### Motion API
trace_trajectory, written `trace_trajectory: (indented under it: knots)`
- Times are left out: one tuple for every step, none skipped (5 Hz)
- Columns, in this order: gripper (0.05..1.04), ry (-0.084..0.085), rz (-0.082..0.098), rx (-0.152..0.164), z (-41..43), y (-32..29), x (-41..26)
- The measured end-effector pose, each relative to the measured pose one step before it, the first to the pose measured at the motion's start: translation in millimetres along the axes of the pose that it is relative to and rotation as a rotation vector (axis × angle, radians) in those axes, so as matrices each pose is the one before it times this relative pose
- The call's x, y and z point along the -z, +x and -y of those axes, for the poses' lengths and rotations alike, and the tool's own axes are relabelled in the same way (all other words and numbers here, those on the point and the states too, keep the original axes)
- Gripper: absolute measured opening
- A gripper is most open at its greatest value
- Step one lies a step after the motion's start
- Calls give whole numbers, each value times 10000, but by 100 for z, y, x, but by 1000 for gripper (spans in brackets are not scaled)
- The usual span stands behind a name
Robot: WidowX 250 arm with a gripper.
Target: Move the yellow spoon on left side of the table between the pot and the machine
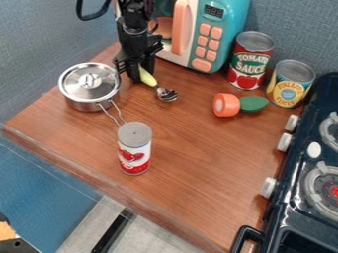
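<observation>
On the left side of the wooden table (pixel 198 148), the step in hand looks like settling the spoon in its gap and leaving it there. The dark stove (pixel 304 173) along the right edge plays no part. The blue-green toy microwave (pixel 232 20), taken as the machine, bounds the gap at the back; it has a small display with figures and a set of plain peach buttons. The black gripper (pixel 134 74) hangs down between it and the pot, right at the spoon's handle; I cannot tell how far open it is, or whether it has hold of the spoon. It should come down gently, let go only once the spoon lies flat, then rise straight up, since a sideways swing could knock the lidded pot (pixel 90 86) or its wire handle. Of the three cans, the red one (pixel 250 61) has large lettering over tomatoes, the yellow one (pixel 291 84) a round printed badge, and the red-and-white one (pixel 134 148) in front pictures of red fruit or vegetables. The yellow-handled spoon (pixel 147 77) is between pot and microwave, its metal bowl pointing towards the middle of the table; a slight shift back would centre it better.
</observation>
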State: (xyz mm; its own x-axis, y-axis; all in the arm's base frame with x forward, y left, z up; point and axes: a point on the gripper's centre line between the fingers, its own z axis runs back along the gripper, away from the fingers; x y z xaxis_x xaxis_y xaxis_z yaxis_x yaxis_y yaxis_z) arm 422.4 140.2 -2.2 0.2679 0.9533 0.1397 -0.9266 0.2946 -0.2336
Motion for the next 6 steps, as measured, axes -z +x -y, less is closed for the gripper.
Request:
trace_trajectory:
  knots:
    - [770, -107, -155, 73, -184, 29, -101]
    - [987, 127, -135, 224, -184, -203, -124]
    - [999, 99, -61, 301, 312, -362, -131]
    - [999, -329, 180, 321, 1545, -655, -1775]
    - [999, -501, 178, 312, 1549, -272, -2585]
    - [999, -183, 137, 287, 761, 378, -2076]
